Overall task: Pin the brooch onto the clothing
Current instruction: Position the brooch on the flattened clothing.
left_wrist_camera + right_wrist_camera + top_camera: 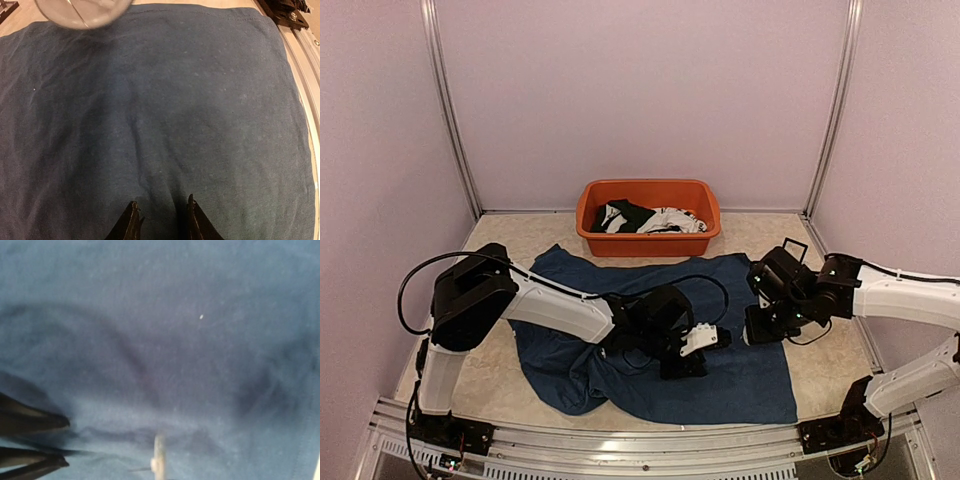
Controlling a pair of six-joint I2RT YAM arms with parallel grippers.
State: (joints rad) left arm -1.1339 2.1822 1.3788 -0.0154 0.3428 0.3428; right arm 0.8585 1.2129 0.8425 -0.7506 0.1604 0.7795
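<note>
The clothing (740, 385), a navy T-shirt, lies spread over the table and fills both wrist views (200, 100) (200, 365). My left gripper (717, 338) (163, 220) presses down on its middle. Its dark fingertips (132, 222) stand a narrow gap apart, still open over a raised fold of the fabric. The brooch (159, 457), pale and seen edge-on, stands just above the shirt in my right gripper (760, 328), whose own fingers are out of the right wrist view. In the left wrist view the brooch (82, 11) is a blurred round disc at the top. The left fingers (35, 421) show just left of the brooch.
An orange tub (648, 186) with black and white garments (650, 218) stands at the back, just past the shirt. A metal rail (620, 432) runs along the near edge. Beige tabletop (490, 380) shows left and right of the shirt. Walls and uprights close in the sides.
</note>
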